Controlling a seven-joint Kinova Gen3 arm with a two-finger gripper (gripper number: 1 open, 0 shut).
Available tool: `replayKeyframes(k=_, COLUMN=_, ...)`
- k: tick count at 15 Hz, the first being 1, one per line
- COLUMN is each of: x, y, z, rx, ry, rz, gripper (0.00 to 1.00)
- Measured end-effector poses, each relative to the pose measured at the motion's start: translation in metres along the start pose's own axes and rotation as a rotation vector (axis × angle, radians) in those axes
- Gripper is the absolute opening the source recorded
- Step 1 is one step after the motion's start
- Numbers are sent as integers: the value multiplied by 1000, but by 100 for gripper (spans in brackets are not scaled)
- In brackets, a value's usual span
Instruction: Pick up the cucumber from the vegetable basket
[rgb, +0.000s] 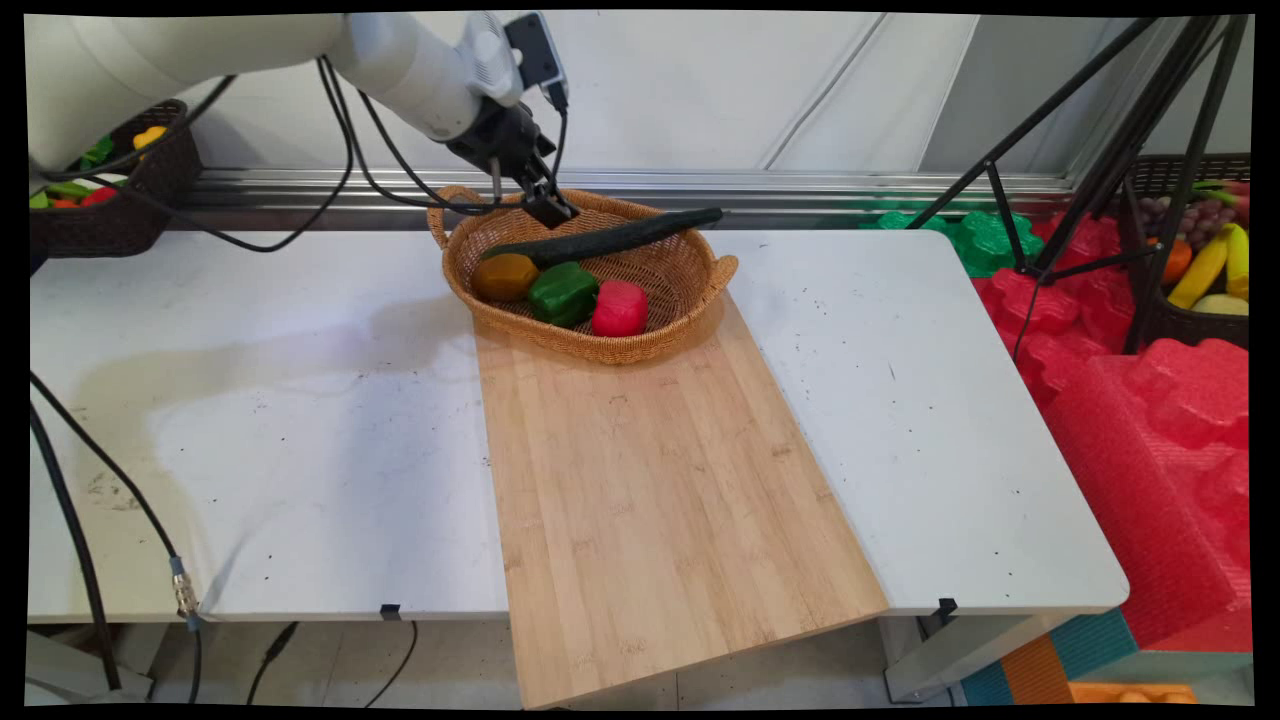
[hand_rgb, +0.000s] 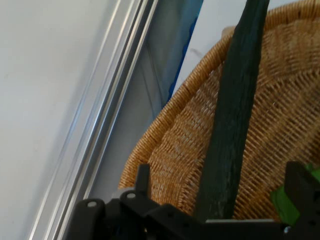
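You are looking at the black two-finger end effector (rgb: 548, 207) hanging over the rear rim of an oval woven wicker basket (rgb: 690, 300) with two loop handles. In the hand view its fingers are standing apart, one to each side of a long, dark green, rough-skinned cucumber (rgb: 610, 238), clamped on nothing.

The cucumber is lying tilted across the basket, its far end resting on the rim at about 2 o'clock. Inside the basket three more smooth, glossy pieces are sitting in a row at about 8 o'clock: one orange-brown rounded vegetable (rgb: 505, 276), one green bell pepper (rgb: 563, 292) and one red blocky pepper (rgb: 620, 308).

The basket is sitting on the far end of a long bamboo board (rgb: 650, 480) with fine lengthwise grain, which is lying on the scuffed white table (rgb: 280, 420).
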Motion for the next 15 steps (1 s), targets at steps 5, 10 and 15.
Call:
replayKeyframes(k=5, x=4, y=1, z=31, rx=-18, ry=-39, rz=41, gripper=100)
replayKeyframes(k=10, x=8, y=2, z=68, rx=-39, ry=-56, rz=73, gripper=100)
replayKeyframes(k=15, x=12, y=5, z=102, rx=-78, ry=-62, rz=86, gripper=100)
